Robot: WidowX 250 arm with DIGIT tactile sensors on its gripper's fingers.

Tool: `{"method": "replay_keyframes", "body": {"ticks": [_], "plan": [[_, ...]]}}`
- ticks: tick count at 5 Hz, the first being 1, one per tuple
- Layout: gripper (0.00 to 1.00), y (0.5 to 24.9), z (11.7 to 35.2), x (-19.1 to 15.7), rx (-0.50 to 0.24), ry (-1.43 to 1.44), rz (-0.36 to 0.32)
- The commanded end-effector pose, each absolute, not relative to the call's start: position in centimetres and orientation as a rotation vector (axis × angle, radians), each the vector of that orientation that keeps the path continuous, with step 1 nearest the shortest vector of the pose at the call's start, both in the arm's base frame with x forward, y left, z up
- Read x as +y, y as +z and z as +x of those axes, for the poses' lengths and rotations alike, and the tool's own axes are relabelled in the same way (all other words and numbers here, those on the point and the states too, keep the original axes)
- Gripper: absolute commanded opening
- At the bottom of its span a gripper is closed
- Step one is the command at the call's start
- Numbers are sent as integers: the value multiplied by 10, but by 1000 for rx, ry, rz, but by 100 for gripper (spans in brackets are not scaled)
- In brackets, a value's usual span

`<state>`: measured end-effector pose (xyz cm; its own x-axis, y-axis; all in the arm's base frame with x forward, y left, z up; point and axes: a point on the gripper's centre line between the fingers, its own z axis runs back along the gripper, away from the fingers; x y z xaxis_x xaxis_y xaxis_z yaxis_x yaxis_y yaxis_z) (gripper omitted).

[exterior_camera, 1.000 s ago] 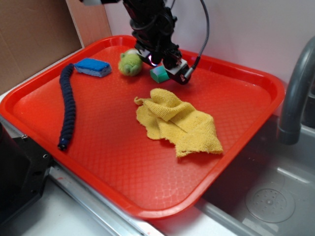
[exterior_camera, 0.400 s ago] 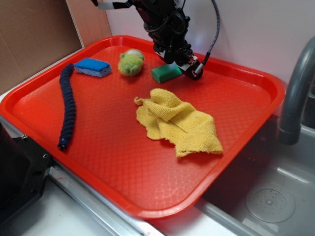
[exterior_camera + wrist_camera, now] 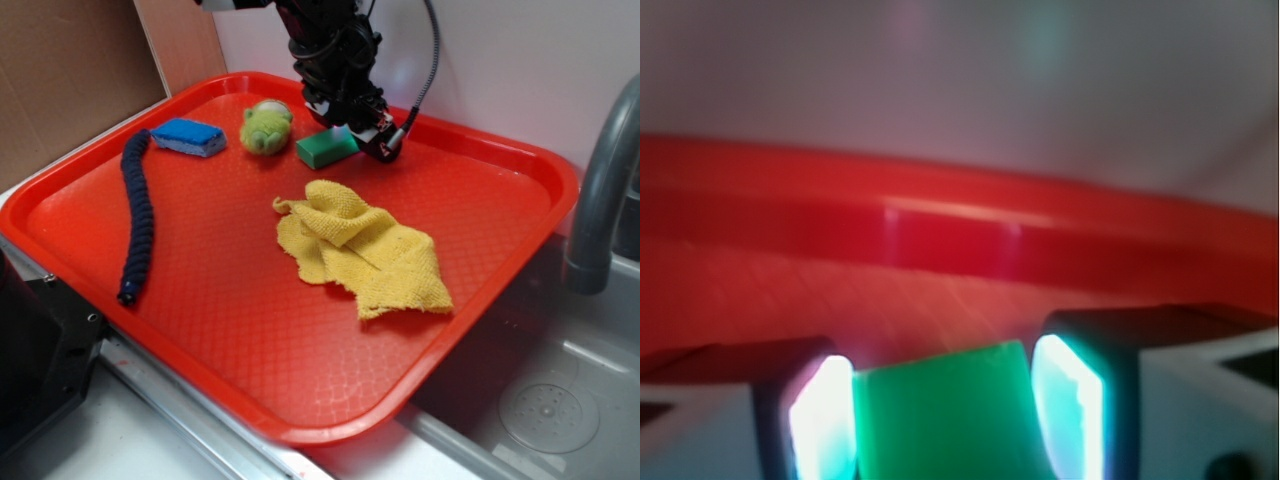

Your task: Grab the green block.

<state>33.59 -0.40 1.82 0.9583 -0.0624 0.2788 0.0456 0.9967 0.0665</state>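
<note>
The green block (image 3: 325, 149) is a dark-green bar at the back of the red tray (image 3: 200, 330), just right of the plush toy. My gripper (image 3: 352, 138) comes down from above and is shut on the block's right end. In the wrist view the green block (image 3: 945, 415) fills the gap between my two lit fingers (image 3: 1070, 410), touching both pads. The gripper (image 3: 945, 400) points at the tray's back rim (image 3: 960, 235). I cannot tell whether the block rests on the tray or hangs just above it.
A yellow-green plush toy (image 3: 265, 127) sits left of the block, and a blue sponge (image 3: 189, 137) further left. A dark blue rope (image 3: 140, 215) lies along the left side. A crumpled yellow cloth (image 3: 362, 250) is mid-tray. A grey faucet (image 3: 600, 190) and sink stand at the right.
The gripper swung right along the back of the tray, then came back a little left. The green block moved with it only on the way back and now shows more of its long side.
</note>
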Motion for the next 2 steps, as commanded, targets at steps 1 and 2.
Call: {"method": "replay_keyframes", "body": {"ticks": [1, 2], "plan": [[0, 92, 304, -20, -132, 115, 162], [0, 115, 278, -18, -52, 117, 91]]}}
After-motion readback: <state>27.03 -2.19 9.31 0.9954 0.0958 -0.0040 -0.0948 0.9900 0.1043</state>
